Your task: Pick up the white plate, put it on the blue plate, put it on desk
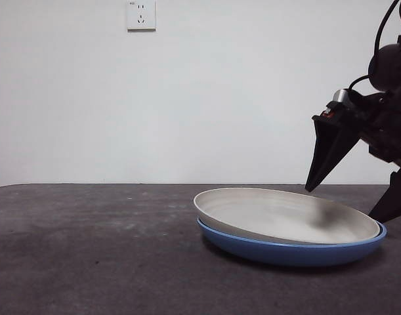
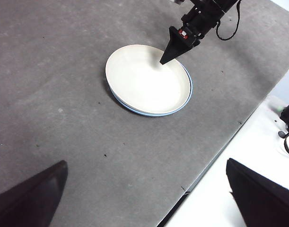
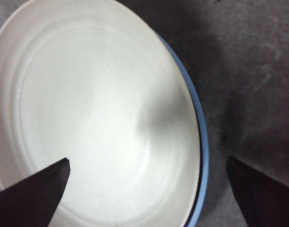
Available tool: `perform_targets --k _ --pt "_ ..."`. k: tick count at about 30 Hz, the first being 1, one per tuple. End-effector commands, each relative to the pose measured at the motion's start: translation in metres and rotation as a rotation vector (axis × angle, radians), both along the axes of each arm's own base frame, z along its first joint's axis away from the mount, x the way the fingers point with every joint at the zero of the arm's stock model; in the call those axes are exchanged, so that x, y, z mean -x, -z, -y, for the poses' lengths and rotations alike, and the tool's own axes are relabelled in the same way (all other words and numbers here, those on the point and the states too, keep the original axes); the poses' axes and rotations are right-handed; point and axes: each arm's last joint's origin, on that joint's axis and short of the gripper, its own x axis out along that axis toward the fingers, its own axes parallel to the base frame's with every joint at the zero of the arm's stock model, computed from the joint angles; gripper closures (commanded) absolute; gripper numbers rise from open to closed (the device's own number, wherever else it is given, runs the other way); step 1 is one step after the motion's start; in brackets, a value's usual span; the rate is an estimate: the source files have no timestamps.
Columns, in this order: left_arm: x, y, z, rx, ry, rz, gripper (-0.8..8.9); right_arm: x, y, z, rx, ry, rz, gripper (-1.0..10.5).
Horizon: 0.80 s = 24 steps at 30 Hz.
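The white plate lies inside the blue plate, slightly tilted, on the right part of the desk. My right gripper is open and empty, with its jaws spread just above the plates' right rim, touching nothing. In the right wrist view, the white plate fills the space under the gripper, and the blue plate shows as a thin rim. My left gripper is open and empty, high above the desk and far from the white plate and the blue plate's rim.
A wall socket is on the white wall behind. In the left wrist view, the desk's edge runs beside a white surface with black cables.
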Motion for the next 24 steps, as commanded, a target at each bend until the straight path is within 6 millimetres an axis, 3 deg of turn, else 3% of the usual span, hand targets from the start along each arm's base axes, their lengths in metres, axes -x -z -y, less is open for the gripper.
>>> perform_targets --k 1,6,10,14,19,24 --pt "-0.001 -0.003 0.001 0.0 0.018 0.022 2.11 -0.004 0.008 -0.002 -0.002 -0.018 -0.013 3.9" --pt "-0.001 -0.003 0.001 0.0 0.018 0.022 2.11 -0.005 0.011 -0.002 0.006 -0.016 -0.025 5.3" --pt "-0.001 -0.003 0.001 0.0 0.018 0.021 2.11 -0.005 0.011 -0.001 0.027 -0.006 -0.024 8.0" --pt "-0.001 -0.003 0.001 0.0 0.018 0.022 2.11 -0.005 0.012 -0.001 0.039 -0.002 -0.027 9.4" --pt "-0.001 -0.003 0.001 0.0 0.018 0.022 2.11 -0.006 0.011 -0.001 0.037 0.003 -0.024 9.4" --pt "-0.001 -0.003 0.001 0.0 0.018 0.022 2.11 -0.009 -0.004 -0.001 0.032 0.019 -0.034 9.4"
